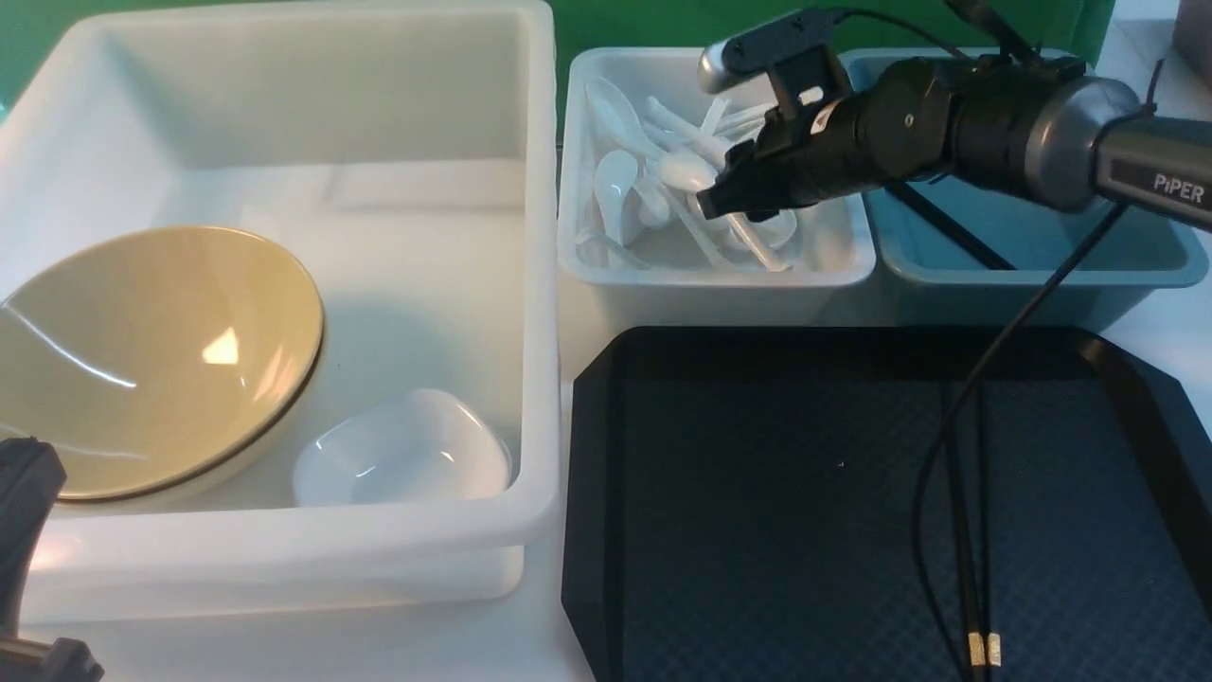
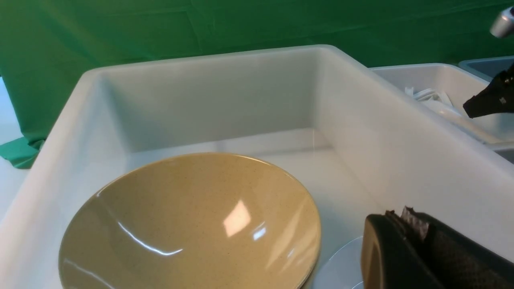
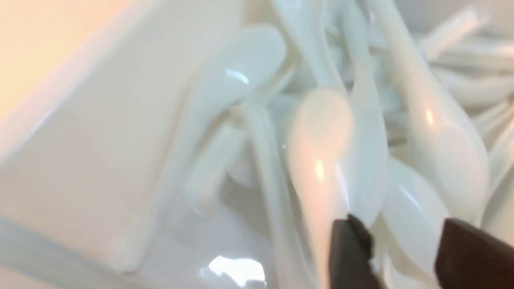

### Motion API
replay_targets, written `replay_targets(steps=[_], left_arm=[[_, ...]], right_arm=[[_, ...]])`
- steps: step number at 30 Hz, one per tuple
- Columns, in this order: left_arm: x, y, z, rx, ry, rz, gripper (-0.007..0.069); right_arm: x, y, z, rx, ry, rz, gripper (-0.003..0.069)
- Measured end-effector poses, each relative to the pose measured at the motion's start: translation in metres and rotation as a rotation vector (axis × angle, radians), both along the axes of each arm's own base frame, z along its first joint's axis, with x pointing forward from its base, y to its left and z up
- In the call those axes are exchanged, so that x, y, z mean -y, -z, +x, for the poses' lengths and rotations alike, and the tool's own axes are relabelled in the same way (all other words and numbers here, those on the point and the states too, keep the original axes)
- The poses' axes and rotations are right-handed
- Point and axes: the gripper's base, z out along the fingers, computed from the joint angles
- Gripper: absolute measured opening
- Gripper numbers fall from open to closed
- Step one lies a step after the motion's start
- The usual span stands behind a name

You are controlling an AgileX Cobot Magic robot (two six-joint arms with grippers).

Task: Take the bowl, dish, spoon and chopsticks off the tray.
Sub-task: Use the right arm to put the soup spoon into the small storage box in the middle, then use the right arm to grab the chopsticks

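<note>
The yellow-tan bowl [image 1: 161, 350] [image 2: 192, 224] leans inside the large white bin [image 1: 540, 284], with the small white dish [image 1: 402, 450] [image 2: 341, 269] beside it. On the right part of the black tray [image 1: 757, 493] lie the black chopsticks [image 1: 982, 649], gold bands toward me. My right gripper [image 1: 710, 204] [image 3: 401, 237] hangs over the small white bin [image 1: 720, 270], its jaws apart and holding nothing. Just below them lies a white spoon [image 3: 413, 224] in a heap of spoons [image 1: 684, 170] alike; I cannot tell the task's spoon among them. My left gripper [image 1: 33, 459] [image 2: 401, 214] is shut and empty at the big bin's near left corner.
A blue-grey bin [image 1: 1032, 260] stands right of the spoon bin, with black sticks [image 1: 947, 232] in it. The right arm's cable [image 1: 956, 417] droops across the tray near the chopsticks. A green cloth [image 2: 160, 32] hangs behind the bins.
</note>
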Motion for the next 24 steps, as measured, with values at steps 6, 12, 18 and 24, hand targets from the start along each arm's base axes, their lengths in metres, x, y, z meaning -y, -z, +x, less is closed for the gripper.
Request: replay_targets(steps=[6, 12, 18, 24], left_arm=[[0.000, 0.000, 0.000, 0.000, 0.000, 0.000, -0.0006], [0.000, 0.000, 0.000, 0.000, 0.001, -0.004, -0.0006], [0.000, 0.000, 0.000, -0.001, 0.002, -0.010, -0.0006], [0.000, 0.000, 0.000, -0.001, 0.002, -0.011, -0.0006]], right_arm=[[0.035, -0.077, -0.022, -0.121, 0.043, 0.011, 0.0496], [0.084, -0.127, -0.064, -0.264, 0.216, -0.101, 0.0507], [0.104, -0.043, -0.110, -0.573, 0.287, -0.189, 0.0509], [0.096, 0.035, -0.153, -0.704, 0.313, -0.007, 0.0509]])
